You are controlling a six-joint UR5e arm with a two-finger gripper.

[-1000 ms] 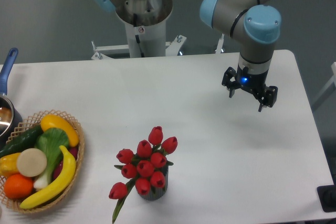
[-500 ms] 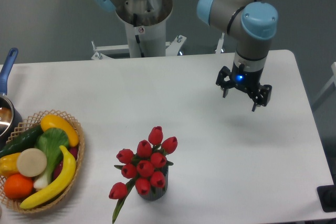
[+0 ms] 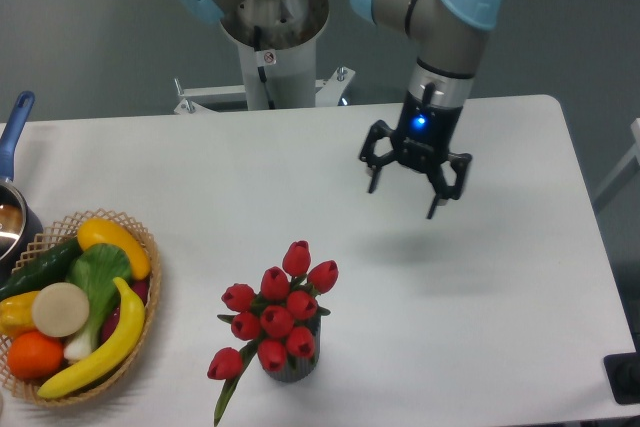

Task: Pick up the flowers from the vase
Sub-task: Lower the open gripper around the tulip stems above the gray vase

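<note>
The flowers (image 3: pixel 275 315) stand bunched in the vase (image 3: pixel 291 360) near the front edge of the table (image 3: pixel 200 177), with one bud drooping out toward seven o'clock. My gripper (image 3: pixel 402 189) hangs in the air well apart from them at about one o'clock, fingers spread wide and empty. To do this well, I judge I should centre over the upright cluster, come straight down around the stems, not the soft buds, close gently, and lift vertically so the vase stays put.
</note>
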